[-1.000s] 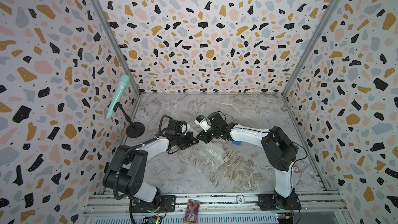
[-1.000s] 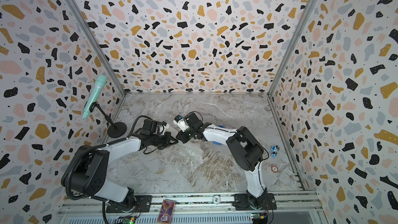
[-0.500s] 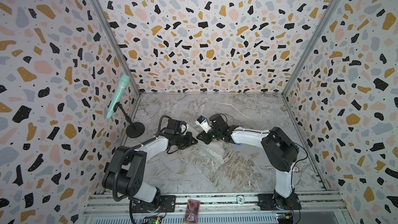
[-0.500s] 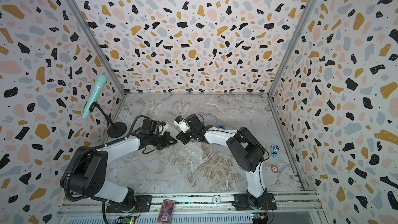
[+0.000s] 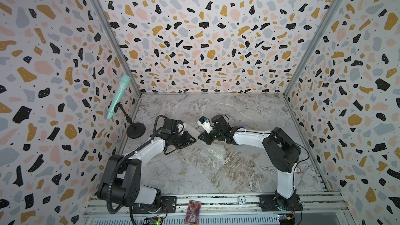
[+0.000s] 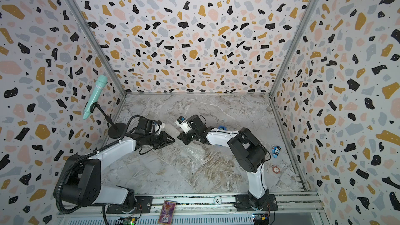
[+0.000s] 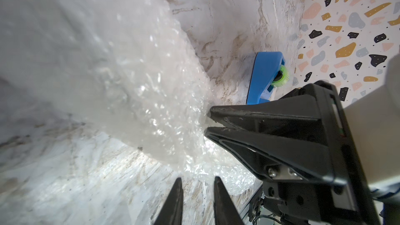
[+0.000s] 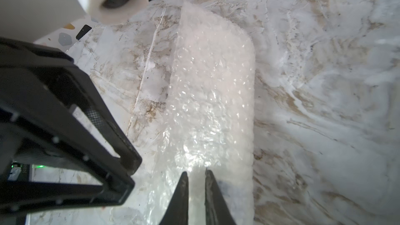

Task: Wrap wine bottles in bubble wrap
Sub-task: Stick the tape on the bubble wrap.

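Note:
The bubble wrap point(image 8: 212, 94) lies on the marble table as a long rolled bundle, also seen in the left wrist view point(image 7: 140, 83); a flat part of the bubble wrap point(image 5: 213, 153) spreads toward the front. The wine bottle does not show. My right gripper point(image 8: 195, 172) is shut on the near end of the roll, with wrap pinched between its tips, as the left wrist view shows of the right gripper point(image 7: 207, 122). My left gripper point(image 7: 197, 179) is open, nothing between its fingers, just beside the wrap. In both top views the left gripper point(image 5: 194, 140) and right gripper point(image 5: 199, 137) nearly meet tip to tip.
A blue tape dispenser point(image 7: 264, 76) sits behind the right arm. A green microphone point(image 5: 119, 96) on a black stand point(image 5: 136, 130) is at the back left. By the right wall lie a small blue-white item point(image 6: 276, 150) and a round disc point(image 6: 275, 169).
My left gripper's jaws have parted and let go of the wrap. The left gripper has shifted slightly left; the right one still holds the wrap.

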